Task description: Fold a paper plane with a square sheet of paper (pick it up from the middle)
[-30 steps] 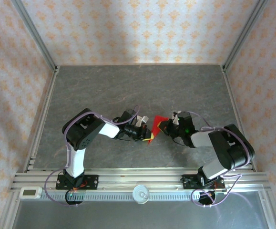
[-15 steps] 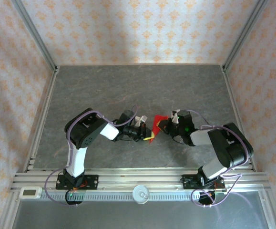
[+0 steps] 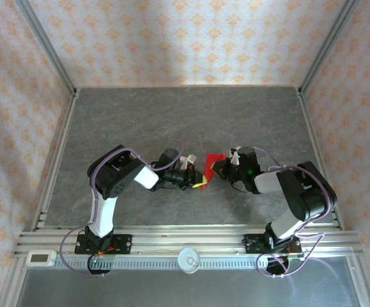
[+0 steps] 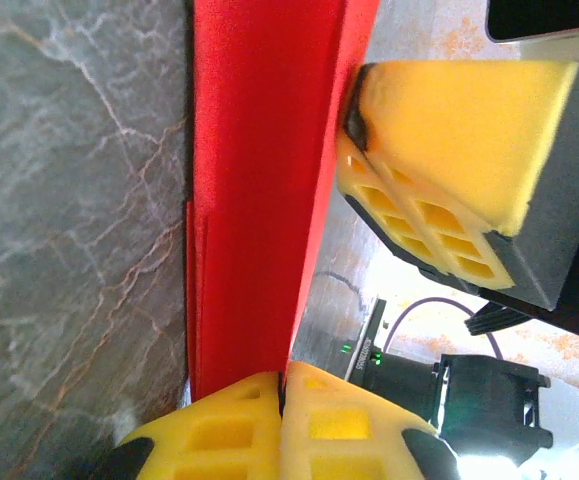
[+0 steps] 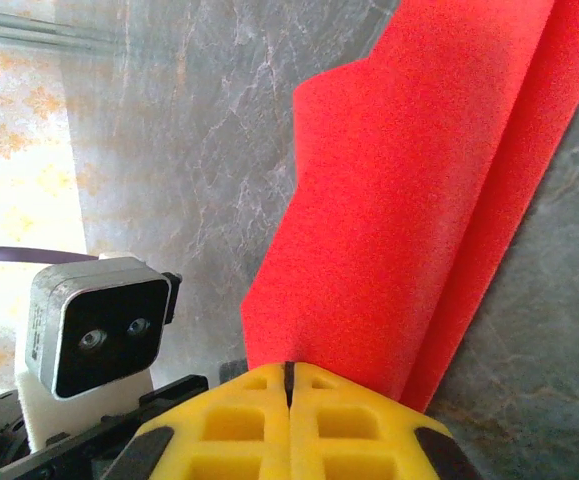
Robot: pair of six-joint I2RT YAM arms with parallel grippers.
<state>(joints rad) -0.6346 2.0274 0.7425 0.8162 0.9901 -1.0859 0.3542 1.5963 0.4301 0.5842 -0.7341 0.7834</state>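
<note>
Where the two arms meet in the top view, the folded red paper sheet (image 3: 212,164) sits between both grippers over the grey marbled table (image 3: 140,115). Left gripper (image 3: 200,181) is on the sheet's lower-left end, right gripper (image 3: 218,168) on its right side. Can't tell from here whether the sheet touches the table.

Left wrist view: the sheet (image 4: 259,200) runs as a narrow vertical band, with stacked layer edges along its left side. Left gripper (image 4: 283,420) has its yellow fingers pinched together on the sheet's bottom end. Right gripper (image 4: 369,150) is clamped on the sheet's right edge, near the top.

Right wrist view: the sheet (image 5: 419,200) fans up and to the right, with a long fold along its right side. Right gripper (image 5: 290,400) is pinched on the sheet's lower end, no gap between the fingers. The left arm's wrist camera (image 5: 94,338) is left of the sheet.
</note>
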